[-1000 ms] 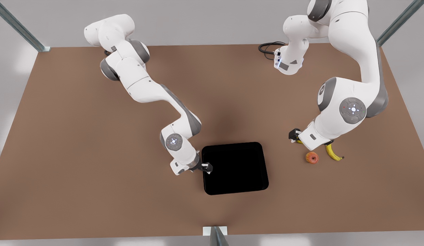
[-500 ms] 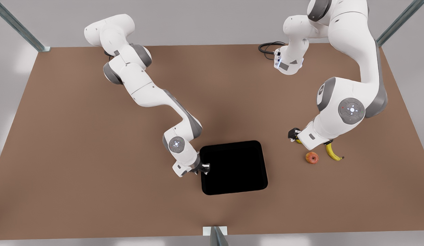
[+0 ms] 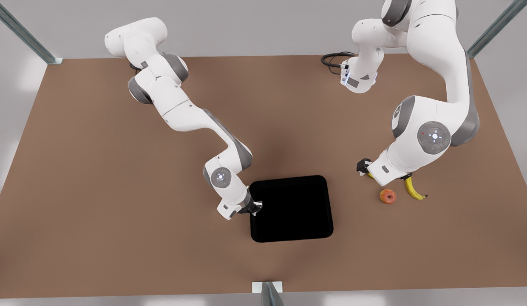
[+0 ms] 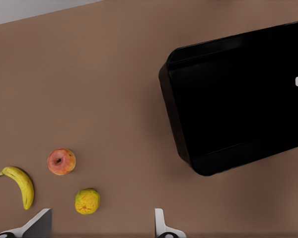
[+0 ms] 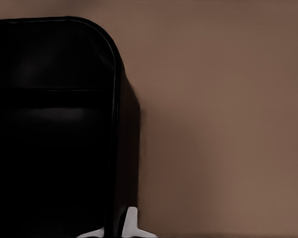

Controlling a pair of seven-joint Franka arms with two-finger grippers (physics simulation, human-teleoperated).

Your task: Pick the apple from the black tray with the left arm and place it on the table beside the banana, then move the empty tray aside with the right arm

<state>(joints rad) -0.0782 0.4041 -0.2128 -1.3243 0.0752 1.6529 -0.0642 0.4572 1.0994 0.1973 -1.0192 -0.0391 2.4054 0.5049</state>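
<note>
Two arms work on the table (image 3: pixel 97 191), and we look at it from the front view. The apple (image 3: pixel 387 196) is already out of the black tray (image 3: pixel 291 208). It sits on the bare table at 3 o'clock from the tray, well apart from it. The banana (image 3: pixel 414 190) lies just beside the apple, at 2 o'clock from it. A round yellow fruit (image 4: pixel 87 201) is near them too.

We see the left gripper (image 4: pixel 101 214) hang above the fruit with its claw wide apart, holding nothing. It waits.

The right gripper (image 3: pixel 256 207) is at the tray's 9 o'clock side. One finger is inside the rim and one is outside, and we think they pinch the rim.

We think the step now is to slide the empty tray aside. To do it well, we should keep the pinch tight, keep the tray flat and low, and pull slowly toward 9 o'clock, away from the fruit.

We find the tray almost square, so its long side is hard to tell. Its edges run nearly in line with the table's edges. The banana's long line runs from 11 to 5 o'clock, with its dark tip at the 5 o'clock end.
</note>
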